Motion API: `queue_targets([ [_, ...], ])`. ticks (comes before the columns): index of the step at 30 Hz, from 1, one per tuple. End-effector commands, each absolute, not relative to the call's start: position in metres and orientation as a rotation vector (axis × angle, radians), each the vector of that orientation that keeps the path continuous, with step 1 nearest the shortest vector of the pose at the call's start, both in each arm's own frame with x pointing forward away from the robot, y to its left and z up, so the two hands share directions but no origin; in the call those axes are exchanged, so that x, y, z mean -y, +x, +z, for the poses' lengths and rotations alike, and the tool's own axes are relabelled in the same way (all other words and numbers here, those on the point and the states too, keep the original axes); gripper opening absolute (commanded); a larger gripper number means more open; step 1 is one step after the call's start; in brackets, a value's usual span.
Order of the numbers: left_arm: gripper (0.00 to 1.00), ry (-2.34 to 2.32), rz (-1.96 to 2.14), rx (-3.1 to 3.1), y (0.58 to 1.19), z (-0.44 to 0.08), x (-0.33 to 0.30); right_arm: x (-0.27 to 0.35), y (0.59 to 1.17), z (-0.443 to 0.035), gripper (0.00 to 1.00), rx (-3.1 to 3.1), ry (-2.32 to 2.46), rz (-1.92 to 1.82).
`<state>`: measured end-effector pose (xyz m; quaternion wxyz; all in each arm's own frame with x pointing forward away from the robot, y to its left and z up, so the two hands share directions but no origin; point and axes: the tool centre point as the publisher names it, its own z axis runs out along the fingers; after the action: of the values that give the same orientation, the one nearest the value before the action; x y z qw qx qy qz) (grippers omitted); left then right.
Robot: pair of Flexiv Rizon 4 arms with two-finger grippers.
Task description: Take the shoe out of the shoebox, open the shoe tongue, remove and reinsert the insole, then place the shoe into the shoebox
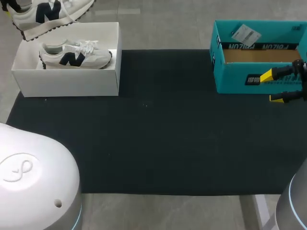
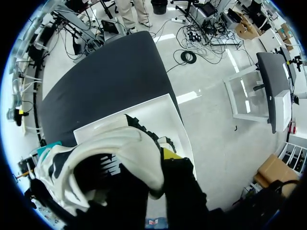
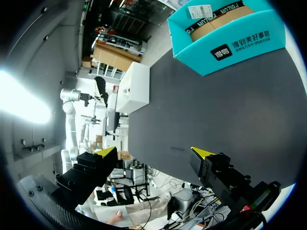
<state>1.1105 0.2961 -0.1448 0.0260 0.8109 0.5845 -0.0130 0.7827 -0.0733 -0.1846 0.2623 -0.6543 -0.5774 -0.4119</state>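
since the shoe [image 1: 43, 19] must clear the box [image 1: 67, 84] before its tongue is opened, the left gripper [image 2: 153, 172], seemingly clamped on it, holds it aloft at 11 o'clock over a second shoe [image 1: 76, 56] lying inside, while the right gripper [image 1: 272, 87] hangs wide open and empty at 3 o'clock, ready to help.

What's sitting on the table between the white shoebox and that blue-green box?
Nothing. In the head view, only bare black mat stretches between the white shoebox and the teal box.
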Motion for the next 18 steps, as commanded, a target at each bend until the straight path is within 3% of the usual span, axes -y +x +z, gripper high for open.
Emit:
queue_targets([
  [1,0.00,2.508,-0.042,-1.806,1.111,-0.142,-0.297,0.073,0.782,-0.185,1.00,1.563,-1.773,-1.113],
  [9,0.00,2.498,0.085,-1.872,1.096,-0.143,-0.275,0.073,0.782,-0.185,1.00,1.563,-1.773,-1.113],
  [18,0.00,2.374,0.287,-1.904,1.052,-0.108,-0.232,0.073,0.782,-0.185,1.00,1.563,-1.773,-1.113],
])
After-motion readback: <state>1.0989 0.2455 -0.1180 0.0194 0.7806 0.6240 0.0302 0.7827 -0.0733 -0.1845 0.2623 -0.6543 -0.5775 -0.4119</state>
